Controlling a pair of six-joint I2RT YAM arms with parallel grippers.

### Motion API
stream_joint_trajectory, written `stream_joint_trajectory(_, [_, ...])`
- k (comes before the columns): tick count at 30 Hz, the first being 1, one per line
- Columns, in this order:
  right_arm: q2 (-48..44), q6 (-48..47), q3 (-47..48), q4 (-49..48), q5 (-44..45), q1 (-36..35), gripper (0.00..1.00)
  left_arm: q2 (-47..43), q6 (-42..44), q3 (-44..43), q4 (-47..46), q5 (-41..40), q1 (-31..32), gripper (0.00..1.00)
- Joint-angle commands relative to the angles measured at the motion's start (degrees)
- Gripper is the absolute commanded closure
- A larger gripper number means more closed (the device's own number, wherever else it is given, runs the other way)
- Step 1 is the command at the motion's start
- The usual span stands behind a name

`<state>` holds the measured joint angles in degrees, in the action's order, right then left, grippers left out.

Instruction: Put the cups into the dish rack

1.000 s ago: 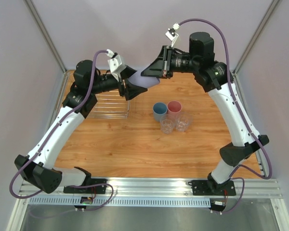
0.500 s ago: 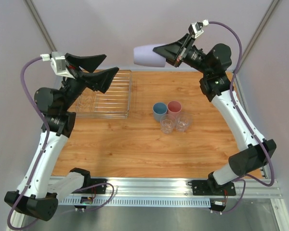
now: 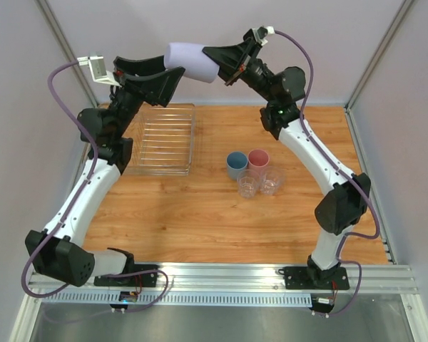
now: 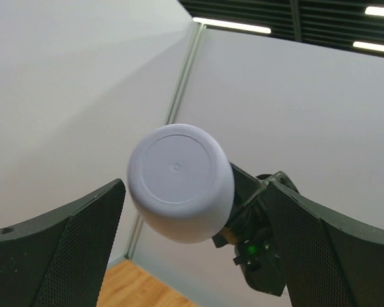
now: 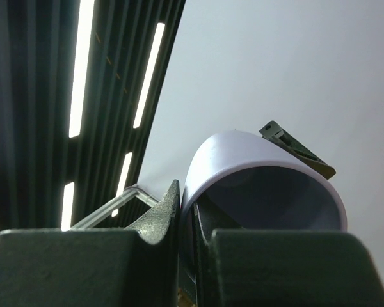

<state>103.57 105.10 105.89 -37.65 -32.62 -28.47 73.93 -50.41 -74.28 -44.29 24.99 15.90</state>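
My right gripper is shut on the rim of the lavender cup, one finger inside and one outside. It holds the cup on its side, high above the back of the table. My left gripper is open and faces the cup's closed bottom, which sits between its spread fingers; I cannot tell if they touch. The clear ribbed dish rack lies below, with no cups in it. The blue cup, pink cup and two clear tumblers stand together mid-table.
Grey walls and metal corner posts close in the back and sides of the wooden table. An aluminium rail with both arm bases runs along the near edge.
The right gripper kept hold of the lavender cup and carried it up and left. The left gripper pulled back to the left, then rose to meet the cup's bottom.
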Motion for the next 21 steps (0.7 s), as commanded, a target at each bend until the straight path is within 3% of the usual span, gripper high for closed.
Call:
stream_joint_trajectory(1, [0.1,4.2,5.5,-5.4,3.6,-0.3,1.0,-0.3,1.4,-3.5,-9.1,0.9,1.6,0.0])
stream_joint_trajectory(6, [-0.3,1.9,5.8,-2.0,4.1,-1.6,0.99,2.8,2.7,-5.9,-11.5,-0.5,2.6,0.0])
stream_joint_trajectory(17, [1.8,5.8,5.6,-6.7,5.6,-2.8,1.0,10.4,2.9,-13.9,-12.5,-1.6,5.0,0.02])
stream_joint_trajectory(21, [1.3,5.3,4.5,-6.4,5.0,-2.8,0.99,10.1,3.1,-12.4,-14.5,-2.8,5.0,0.31])
